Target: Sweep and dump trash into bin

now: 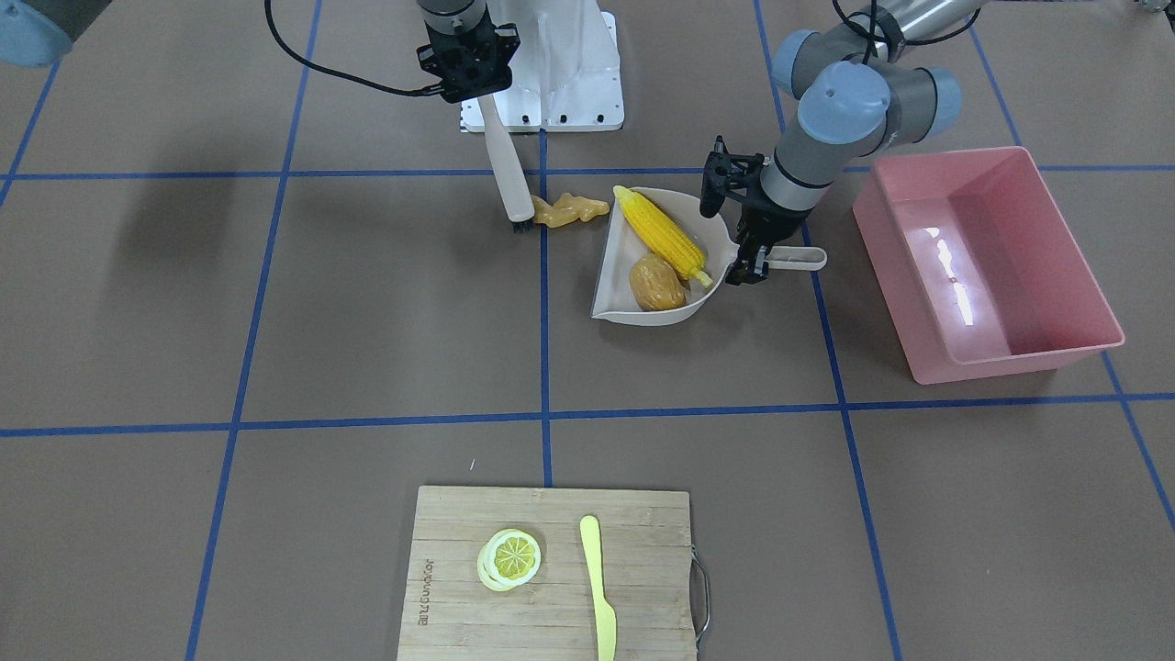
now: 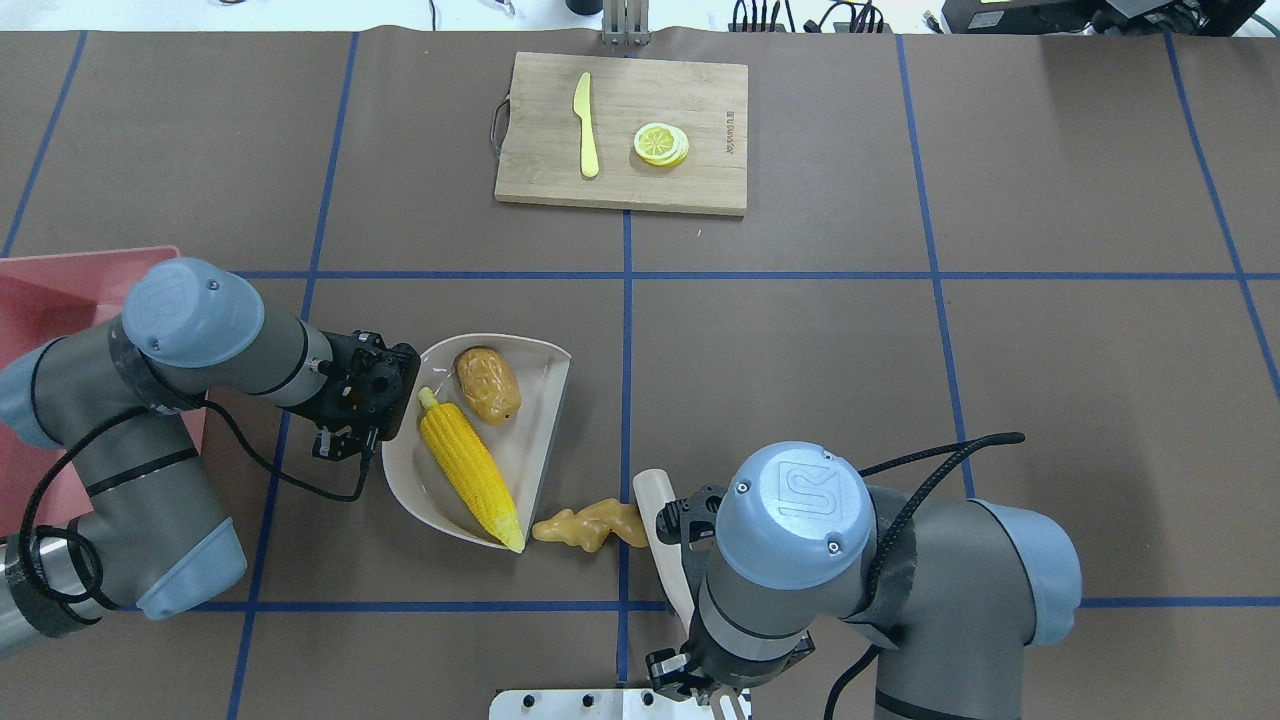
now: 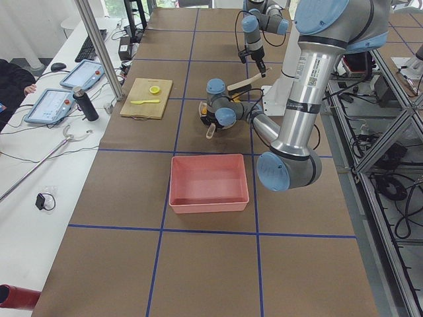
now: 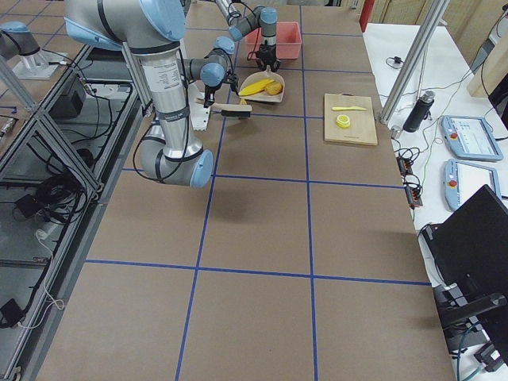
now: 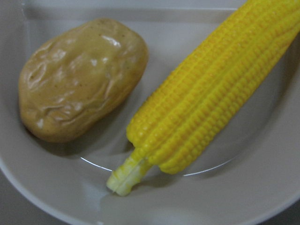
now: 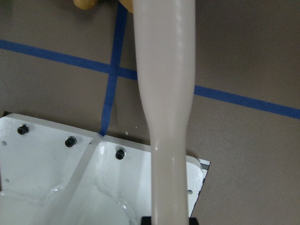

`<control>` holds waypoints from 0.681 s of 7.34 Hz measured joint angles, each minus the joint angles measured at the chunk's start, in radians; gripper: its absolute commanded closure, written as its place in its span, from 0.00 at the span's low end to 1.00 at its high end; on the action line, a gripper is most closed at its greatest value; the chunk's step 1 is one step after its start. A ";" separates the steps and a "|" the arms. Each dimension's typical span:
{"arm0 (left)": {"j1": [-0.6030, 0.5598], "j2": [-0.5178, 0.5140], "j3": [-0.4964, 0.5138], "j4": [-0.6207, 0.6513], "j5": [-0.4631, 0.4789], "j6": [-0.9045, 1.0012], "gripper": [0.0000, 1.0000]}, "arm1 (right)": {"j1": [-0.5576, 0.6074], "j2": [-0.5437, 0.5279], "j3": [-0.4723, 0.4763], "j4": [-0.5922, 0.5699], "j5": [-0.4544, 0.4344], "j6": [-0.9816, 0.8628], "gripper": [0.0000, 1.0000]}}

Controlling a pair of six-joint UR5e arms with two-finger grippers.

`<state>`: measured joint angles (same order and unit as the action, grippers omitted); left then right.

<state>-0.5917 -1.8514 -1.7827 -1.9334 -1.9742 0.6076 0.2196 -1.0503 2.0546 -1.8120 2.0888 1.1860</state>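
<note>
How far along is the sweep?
Done: corn cob and potato lie in the dustpan. In hand: the right hand holds the brush, bristles beside the ginger root, which sits on the table outside the pan's mouth; the left hand grips the dustpan's handle. Left: sweep in the ginger, then dump all into the pink bin, which looks empty.

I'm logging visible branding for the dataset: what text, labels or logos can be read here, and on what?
On the cutting board, a brand stamp: too blurred to read.
On each arm's blue joint cap, an embossed emblem: no legible letters.
No text visible on the bin, dustpan or brush.
</note>
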 measured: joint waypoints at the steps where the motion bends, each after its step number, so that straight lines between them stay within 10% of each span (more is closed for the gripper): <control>1: 0.001 0.001 -0.001 0.003 0.000 0.000 1.00 | 0.001 0.015 -0.014 0.001 0.000 0.000 1.00; 5: 0.009 0.000 -0.020 0.065 0.000 -0.001 1.00 | 0.023 0.081 -0.087 0.007 0.007 -0.020 1.00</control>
<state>-0.5825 -1.8513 -1.8025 -1.8685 -1.9742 0.6064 0.2425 -0.9690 1.9675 -1.8048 2.0961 1.1659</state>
